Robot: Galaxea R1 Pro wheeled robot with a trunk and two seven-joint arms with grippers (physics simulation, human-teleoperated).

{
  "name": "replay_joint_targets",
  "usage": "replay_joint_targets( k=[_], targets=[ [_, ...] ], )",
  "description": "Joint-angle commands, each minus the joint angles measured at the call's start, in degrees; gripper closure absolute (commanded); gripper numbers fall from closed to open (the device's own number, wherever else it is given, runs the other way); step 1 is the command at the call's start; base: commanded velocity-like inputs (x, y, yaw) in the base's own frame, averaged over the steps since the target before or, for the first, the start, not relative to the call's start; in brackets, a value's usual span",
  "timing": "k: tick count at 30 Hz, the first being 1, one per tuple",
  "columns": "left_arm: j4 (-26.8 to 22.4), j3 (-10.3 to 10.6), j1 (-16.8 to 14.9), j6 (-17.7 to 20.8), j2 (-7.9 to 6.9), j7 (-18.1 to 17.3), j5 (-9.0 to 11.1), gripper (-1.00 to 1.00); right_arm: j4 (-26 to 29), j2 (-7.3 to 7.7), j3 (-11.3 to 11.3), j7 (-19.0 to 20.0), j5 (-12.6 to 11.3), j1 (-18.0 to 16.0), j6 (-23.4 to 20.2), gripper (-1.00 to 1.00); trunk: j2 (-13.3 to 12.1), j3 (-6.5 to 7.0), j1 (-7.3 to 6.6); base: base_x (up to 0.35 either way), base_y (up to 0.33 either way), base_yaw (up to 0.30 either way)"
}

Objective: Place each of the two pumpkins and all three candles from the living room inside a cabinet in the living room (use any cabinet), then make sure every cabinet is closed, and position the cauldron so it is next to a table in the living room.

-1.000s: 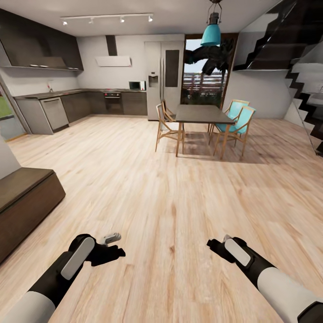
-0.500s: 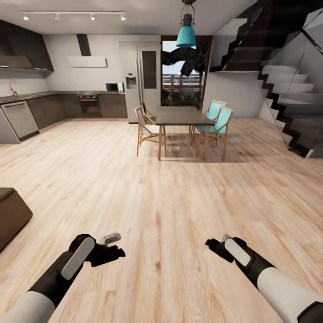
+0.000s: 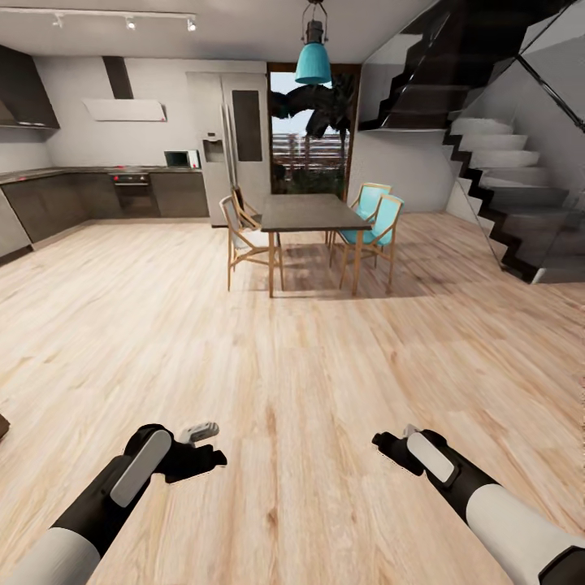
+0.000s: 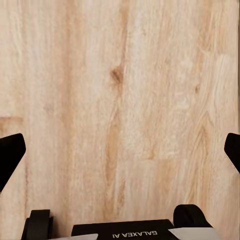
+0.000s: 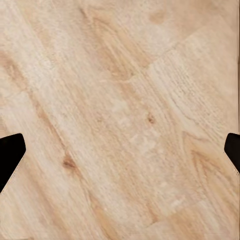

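1. Head view: we look across a wide wooden floor toward a dining table with chairs in the upper middle of the frame. A kitchen fills the upper left, stairs the upper right, and a teal lamp hangs at top centre. A dark sliver at the left edge may be a corner of the cabinet, but we cannot be sure. Pumpkins, candles, cauldron and coffee table are not in front of us here. Our left gripper sits at lower left and our right gripper at lower right, both low over the floor and holding nothing.

2. Left wrist view: bare planks pass beneath us. One of the dark fingers sits at the left edge and its partner at the right edge, so the fingers are spread wide with nothing between them.

3. Right wrist view: again only planks, with one of the fingers at the left edge and the other at the right edge, fully apart and unladen.

4. Handling, as we judge it from the task alone: the pumpkins should be light, rigid and rounded, so we would close across the widest part of the body and not the stem. The candles are likely slim and prone to tipping, best taken mid-height. The cauldron probably suits a rim grasp or a push.
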State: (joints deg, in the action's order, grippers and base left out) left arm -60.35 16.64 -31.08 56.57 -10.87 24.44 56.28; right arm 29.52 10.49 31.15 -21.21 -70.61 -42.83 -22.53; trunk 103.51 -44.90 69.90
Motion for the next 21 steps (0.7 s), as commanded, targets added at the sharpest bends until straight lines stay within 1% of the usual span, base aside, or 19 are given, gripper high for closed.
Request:
replay_joint_targets(
  k=[1, 21],
  targets=[
    [-0.04, 0.15, -0.03, 0.03, -0.05, 0.59, 0.64, -1.00, 0.13, 0.15, 0.40, -0.39, -0.43, -0.06, -0.05, -1.00, 0.03, -0.06, 0.03, 0.337, 0.000, -0.250],
    [0.48, 0.15, -0.03, 0.03, -0.01, 0.55, 0.59, -1.00, 0.10, 0.05, 0.40, -0.35, -0.47, -0.06, -0.05, -1.00, 0.03, -0.06, 0.03, 0.337, 0.000, -0.284]
  ],
)
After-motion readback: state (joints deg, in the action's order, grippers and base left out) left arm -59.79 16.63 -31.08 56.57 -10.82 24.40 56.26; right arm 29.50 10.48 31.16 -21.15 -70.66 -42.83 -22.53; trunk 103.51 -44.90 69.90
